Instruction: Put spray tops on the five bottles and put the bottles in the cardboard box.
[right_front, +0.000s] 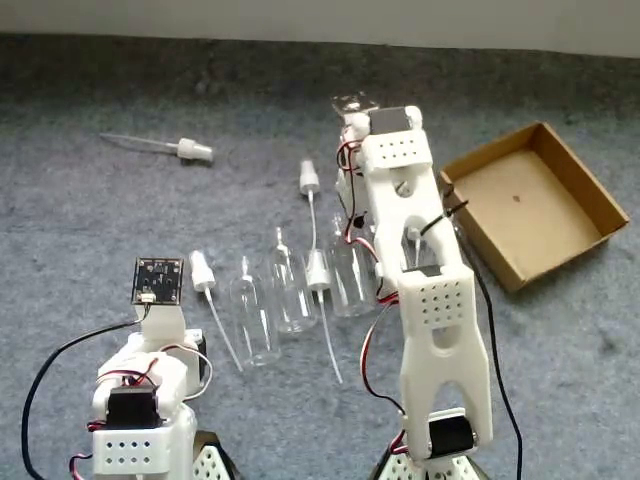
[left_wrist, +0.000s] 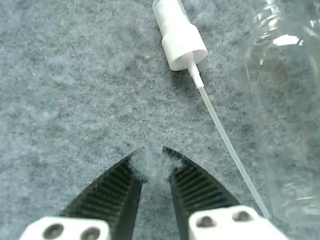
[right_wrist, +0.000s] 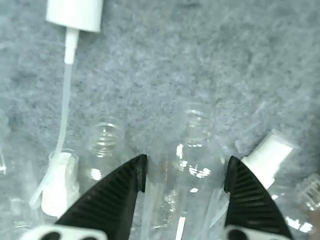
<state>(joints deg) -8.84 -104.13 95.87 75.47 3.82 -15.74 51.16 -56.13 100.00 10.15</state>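
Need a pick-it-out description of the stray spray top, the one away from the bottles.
Start at the cardboard box, then cross past the cluster of clear bottles to the far-left part of the grey carpet. The spray top lies there alone, tube pointing left, whereas the other tops lie by the bottles.

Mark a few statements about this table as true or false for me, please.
1. The cardboard box holds no bottles. True.
2. The left hand grips a spray top. False: it is shut and empty, and the top lies on the carpet beyond it.
3. The right hand is open over a bottle. True.
4. The bottles stand upright. False: they lie on their sides.
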